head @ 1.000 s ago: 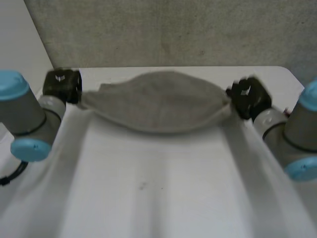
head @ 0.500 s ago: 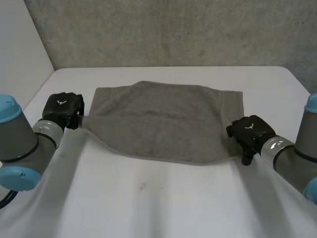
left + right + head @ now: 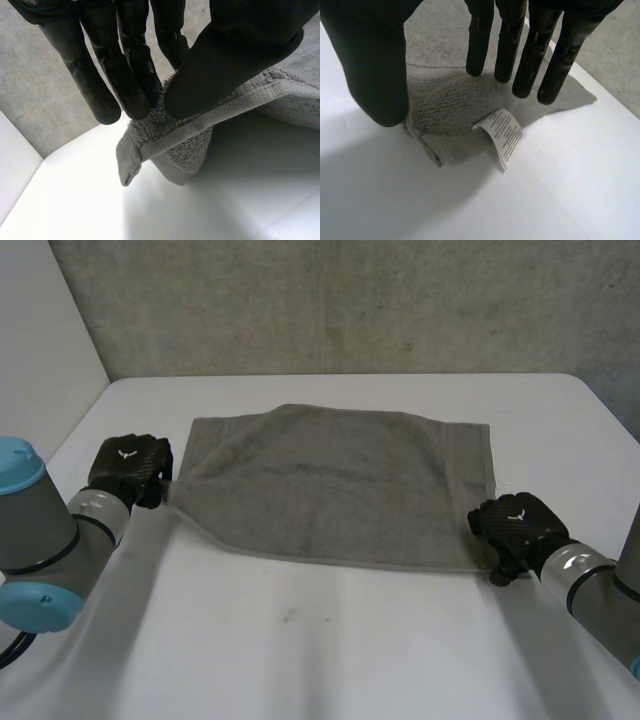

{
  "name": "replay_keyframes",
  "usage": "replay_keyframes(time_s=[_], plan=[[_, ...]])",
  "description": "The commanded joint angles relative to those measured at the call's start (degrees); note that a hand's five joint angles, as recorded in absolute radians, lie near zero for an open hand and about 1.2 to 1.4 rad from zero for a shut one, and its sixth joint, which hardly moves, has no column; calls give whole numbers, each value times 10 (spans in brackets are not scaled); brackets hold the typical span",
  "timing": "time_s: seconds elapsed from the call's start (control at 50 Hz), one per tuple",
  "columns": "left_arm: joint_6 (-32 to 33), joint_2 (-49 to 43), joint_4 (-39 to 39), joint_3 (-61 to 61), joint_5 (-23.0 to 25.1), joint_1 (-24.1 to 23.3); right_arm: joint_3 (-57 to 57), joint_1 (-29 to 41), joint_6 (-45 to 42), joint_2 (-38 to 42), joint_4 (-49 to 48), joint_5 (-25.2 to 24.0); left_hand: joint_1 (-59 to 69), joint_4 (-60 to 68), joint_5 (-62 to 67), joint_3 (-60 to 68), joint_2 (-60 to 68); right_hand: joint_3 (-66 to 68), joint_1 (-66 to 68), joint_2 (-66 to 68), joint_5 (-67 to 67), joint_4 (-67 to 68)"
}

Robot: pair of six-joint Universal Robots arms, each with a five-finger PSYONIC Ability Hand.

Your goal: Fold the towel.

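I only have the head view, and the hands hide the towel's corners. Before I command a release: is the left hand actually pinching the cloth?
Observer: Yes. In the left wrist view the left hand pinches the towel hem between thumb and fingers.
Operator: And the right?
Observer: The right hand is open: straight fingers and thumb spread apart over the corner, which lies bunched on the table.
Operator: Anything marking that corner?
Observer: A white label sticks out from it.

Label (image 3: 504, 134) txt too small to read (towel (image 3: 450, 105) corner's underside folded under, hidden).
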Motion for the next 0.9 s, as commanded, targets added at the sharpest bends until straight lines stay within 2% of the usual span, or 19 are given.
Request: replay_keyframes(time_s=[0.02, 0.04, 0.06, 0.1, 0.22, 0.34, 0.44, 0.48, 0.5, 0.54, 0.56, 0.58, 0.6, 0.64, 0.76, 0.82, 0.9], plan=[[2, -3, -2, -1, -1, 0, 8, -4, -2, 19, -34, 2, 116, 103, 108, 103, 103, 166, 217, 167, 180, 170], [2, -2, -2, -1, -1, 0, 8, -4, -2, 23, -45, 4, 116, 103, 108, 103, 103, 238, 289, 239, 251, 241], [2, -2, -2, -1, -1, 0, 8, -4, -2, 24, -45, 4, 116, 103, 108, 103, 103, 239, 290, 239, 252, 242], [2, -2, -9, 0, -2, 0, 6, -8, -6, 24, -49, 3, 116, 103, 108, 103, 103, 467, 519, 468, 481, 471], [16, 3, -30, -8, -2, 0, 4, -21, -9, 12, -44, 6, 116, 103, 108, 103, 103, 468, 520, 469, 482, 472], [53, 17, -89, -19, -2, 4, -2, -41, -29, -13, -8, 9, 116, 103, 108, 103, 103, 468, 520, 469, 482, 472], [89, 39, -165, -40, -3, 2, -3, -56, -51, -33, 72, -1, 116, 103, 108, 103, 103, 468, 520, 469, 482, 472], [125, 60, -226, -58, -6, 2, -11, -59, -96, -39, 154, -1, 116, 103, 108, 103, 103, 468, 520, 469, 482, 472], [125, 61, -226, -59, -6, 2, -11, -59, -96, -39, 155, -1, 116, 103, 108, 103, 103, 468, 520, 469, 482, 472], [163, 89, -285, -80, -7, 3, -16, -72, -161, -61, 262, 5, 116, 103, 108, 103, 103, 468, 520, 469, 482, 472], [163, 89, -285, -80, -7, 4, -16, -72, -161, -61, 263, 5, 116, 103, 108, 103, 103, 468, 520, 469, 482, 472], [180, 103, -307, -88, -7, 7, -17, -87, -193, -74, 313, 6, 116, 103, 108, 103, 103, 468, 520, 469, 482, 472], [180, 103, -308, -88, -7, 7, -17, -87, -193, -74, 314, 6, 116, 103, 108, 103, 103, 468, 520, 469, 482, 472], [210, 133, -332, -105, -7, 24, -21, -115, -232, -104, 384, 1, 116, 103, 108, 103, 103, 468, 520, 469, 482, 472], [234, 144, -334, -114, -3, 23, -35, -124, -234, -129, 372, -1, 116, 103, 108, 103, 103, 468, 520, 469, 482, 472], [234, 136, -327, -106, -3, 19, -46, -115, -214, -130, 337, -1, 116, 103, 108, 103, 103, 468, 520, 469, 482, 472], [234, 75, -301, -52, -6, 6, -81, -75, -135, -105, 236, 3, 116, 103, 108, 103, 103, 468, 520, 469, 482, 472]])
